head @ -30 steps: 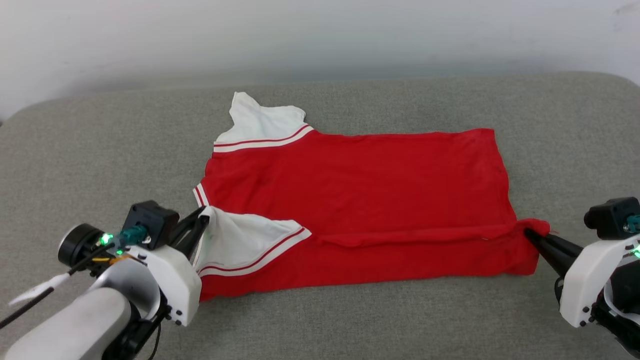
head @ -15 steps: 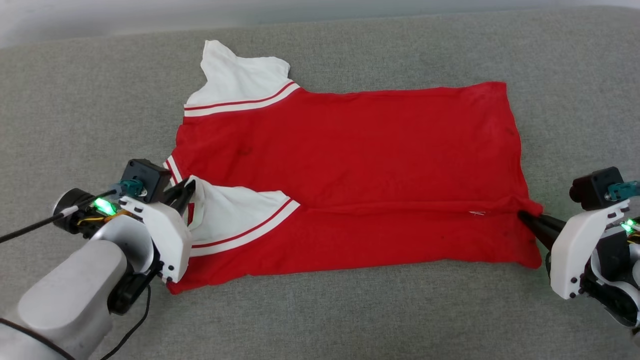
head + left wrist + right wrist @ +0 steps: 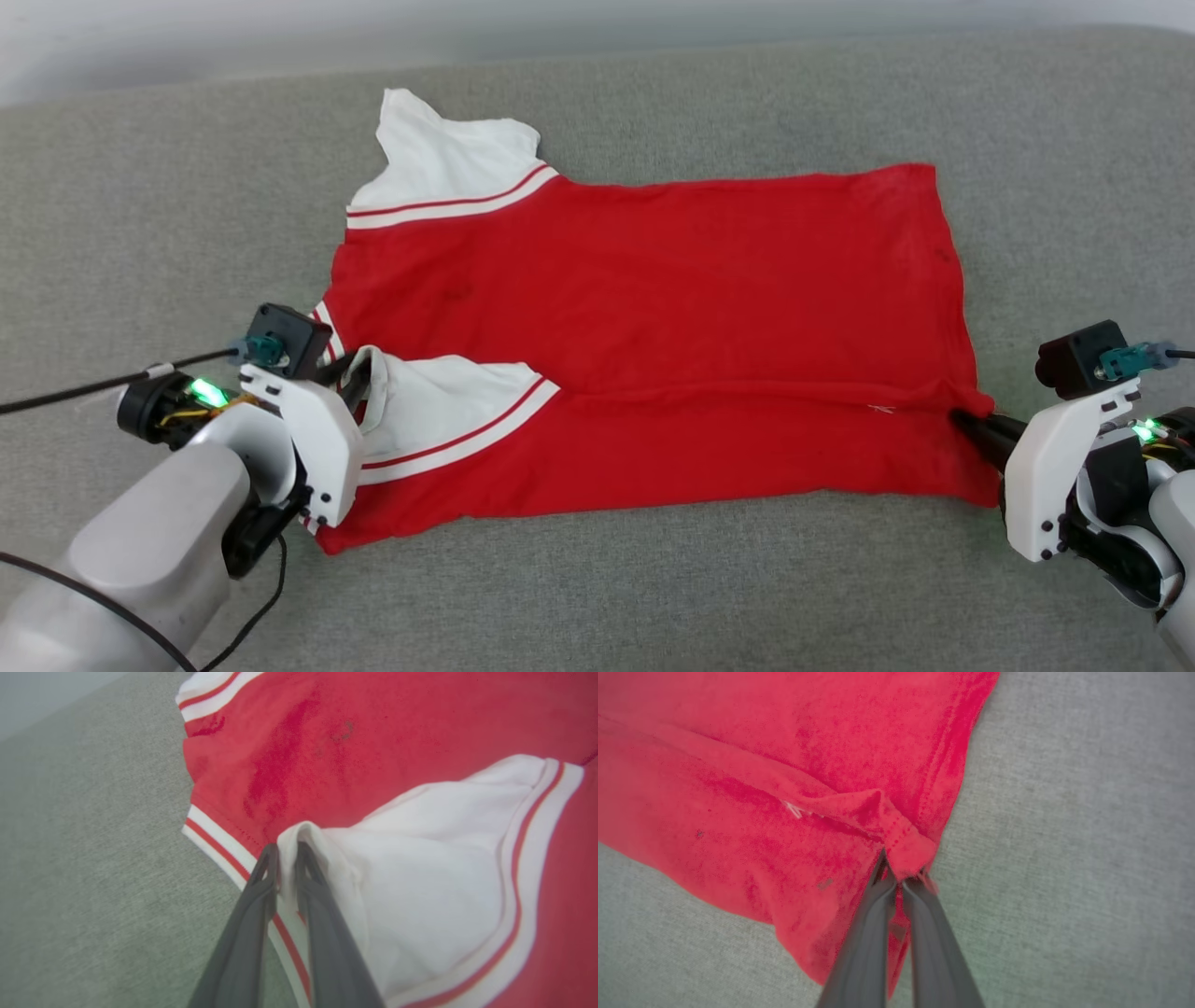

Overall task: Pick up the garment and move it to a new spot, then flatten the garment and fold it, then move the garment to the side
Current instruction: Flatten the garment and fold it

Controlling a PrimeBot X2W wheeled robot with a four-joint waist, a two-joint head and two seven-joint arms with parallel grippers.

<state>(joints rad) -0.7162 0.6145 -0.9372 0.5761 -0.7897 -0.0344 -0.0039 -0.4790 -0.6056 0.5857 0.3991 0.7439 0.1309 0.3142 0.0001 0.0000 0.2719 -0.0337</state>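
The garment lies spread on the grey cushioned surface, red body flat, one white sleeve at the far left. Its near strip is folded over, with the other white sleeve lying on top. My left gripper is at that sleeve's hem. In the left wrist view its fingertips stand slightly apart, with the white hem loose between and over them. My right gripper is shut on the red hem corner at the garment's right end, low on the surface.
A pale wall runs behind the cushion's far edge. A black cable trails left from my left wrist. Bare grey fabric surrounds the garment on all sides, widest on the left.
The head camera tilted down, shifting the whole picture. My left jaws have parted a little at the sleeve hem. The right gripper has sunk lower with its corner, still pinched.
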